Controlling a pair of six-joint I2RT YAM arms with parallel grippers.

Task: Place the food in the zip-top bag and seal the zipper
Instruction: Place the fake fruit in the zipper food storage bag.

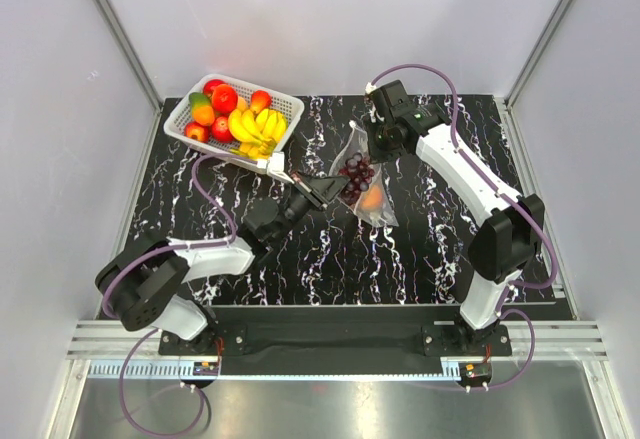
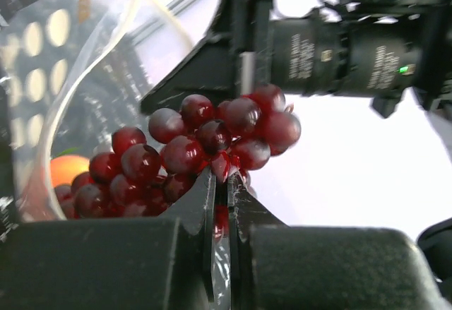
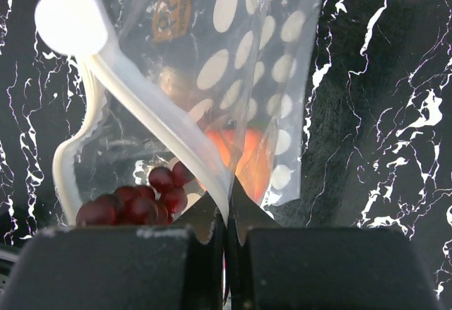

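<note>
The dotted clear zip-top bag (image 1: 378, 207) lies mid-table with its mouth held up. My right gripper (image 1: 374, 149) is shut on the bag's mouth edge; in the right wrist view the gripper (image 3: 227, 207) pinches the white zipper strip (image 3: 141, 99). My left gripper (image 1: 330, 188) is shut on the dark purple grape bunch (image 1: 356, 171) and holds it at the bag's mouth. In the left wrist view the gripper (image 2: 224, 177) grips the bunch (image 2: 205, 144) at its base. An orange-pink peach (image 3: 244, 156) lies inside the bag (image 3: 282, 56).
A white lattice basket (image 1: 184, 109) stands at the back left with red and orange fruits, a green one and bananas (image 1: 258, 127). The black marbled mat (image 1: 430, 249) covers the table. Grey walls and metal posts surround it.
</note>
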